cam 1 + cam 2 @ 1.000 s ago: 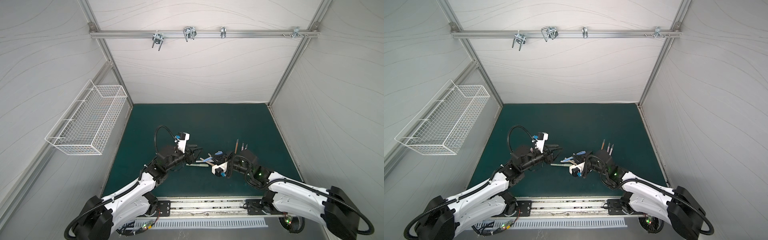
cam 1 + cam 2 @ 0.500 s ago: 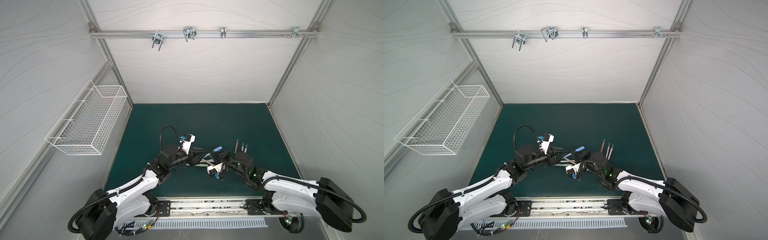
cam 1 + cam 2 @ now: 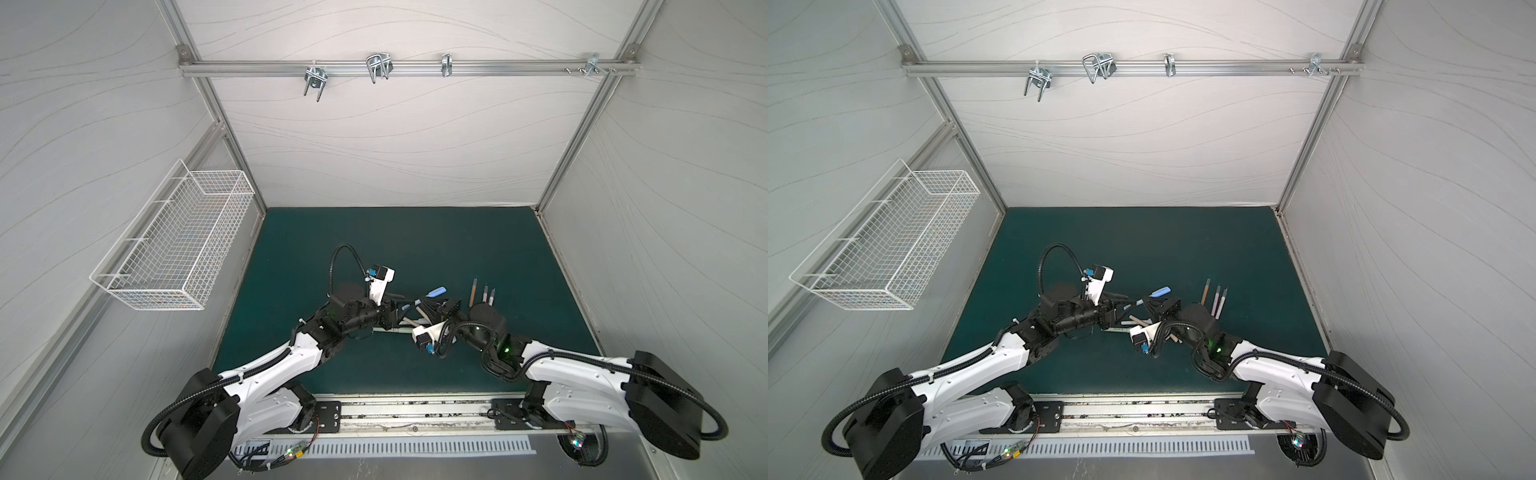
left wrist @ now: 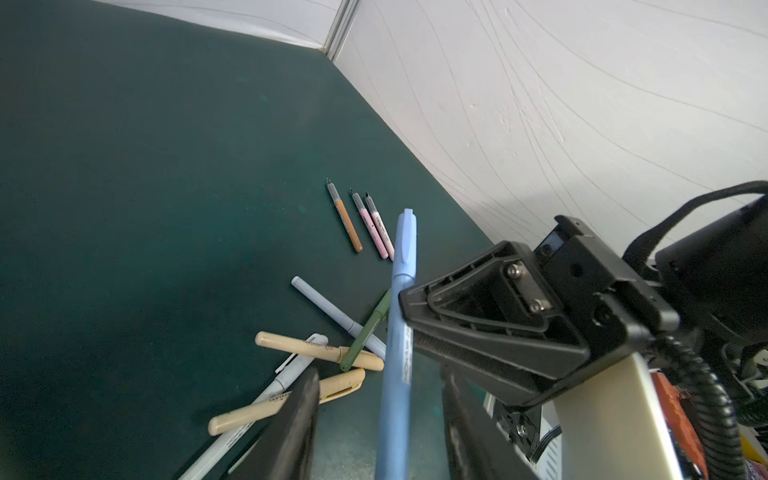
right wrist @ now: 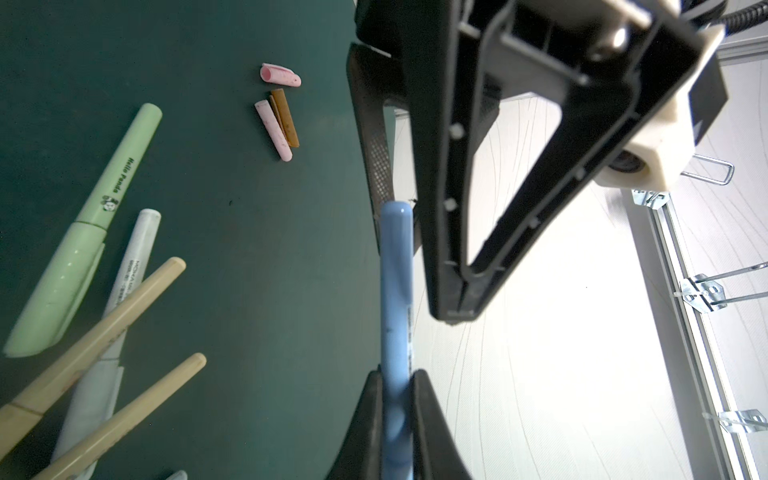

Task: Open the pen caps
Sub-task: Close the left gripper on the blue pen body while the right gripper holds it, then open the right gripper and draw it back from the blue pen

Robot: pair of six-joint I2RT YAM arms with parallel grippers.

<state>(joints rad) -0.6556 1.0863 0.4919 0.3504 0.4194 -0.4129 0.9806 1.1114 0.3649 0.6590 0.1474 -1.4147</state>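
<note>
Above the bench (image 3: 316, 249) centre, both arms have closed in. The right gripper (image 5: 397, 382) clenches the blue pen (image 4: 397, 353) below its cap (image 4: 405, 237). The left gripper (image 4: 378, 374) jaws, narrowing, now straddle the barrel without touching. Pulling apart seems next. Capped pens (image 4: 320, 351) lie heaped beneath; three uncapped pens (image 3: 482, 293) and loose caps (image 5: 278, 124) lie aside.

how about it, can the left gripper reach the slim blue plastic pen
Likely yes: the slim blue plastic pen, in the right gripper, lies unobstructed between the open jaws of the left gripper.
</note>
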